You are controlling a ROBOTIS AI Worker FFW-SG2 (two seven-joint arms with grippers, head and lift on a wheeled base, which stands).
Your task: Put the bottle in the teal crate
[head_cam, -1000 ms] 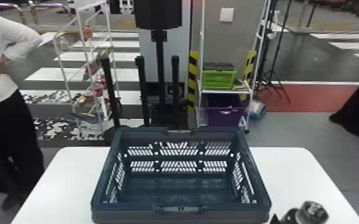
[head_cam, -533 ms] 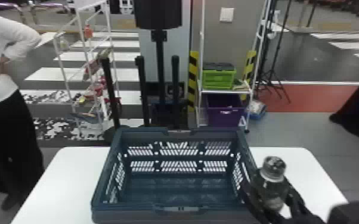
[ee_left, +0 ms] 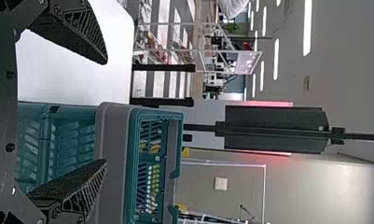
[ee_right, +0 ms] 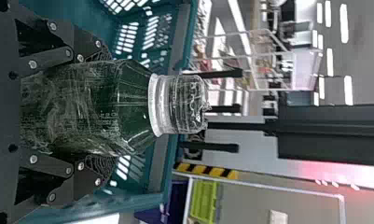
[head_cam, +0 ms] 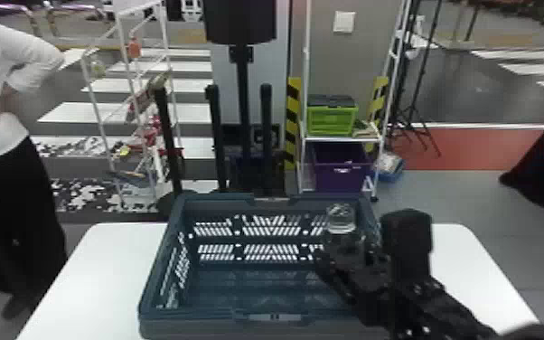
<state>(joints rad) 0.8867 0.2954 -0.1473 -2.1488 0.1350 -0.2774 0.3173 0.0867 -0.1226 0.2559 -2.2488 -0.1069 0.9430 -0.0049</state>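
Note:
In the head view my right gripper (head_cam: 348, 257) is over the right part of the teal crate (head_cam: 271, 325), holding the clear bottle (head_cam: 341, 219) upright. The right wrist view has the bottle (ee_right: 89, 107) between both fingers of my right gripper (ee_right: 93, 109), its clear cap pointing away from the palm, with the crate (ee_right: 149, 200) behind it. My left gripper (ee_left: 105, 112) stands open with nothing between its fingers, and the crate (ee_left: 114, 140) shows beyond it in the left wrist view.
The crate rests on a white table (head_cam: 86, 271). Behind the table are a white rack (head_cam: 339, 140) with a green box (head_cam: 332, 120) and a purple bin (head_cam: 341, 172), plus several black posts (head_cam: 265, 131).
From the lower right of the head view, my right arm has come in with the bottle, moving left and forward from beside the crate to over its right part. The crate has not moved.

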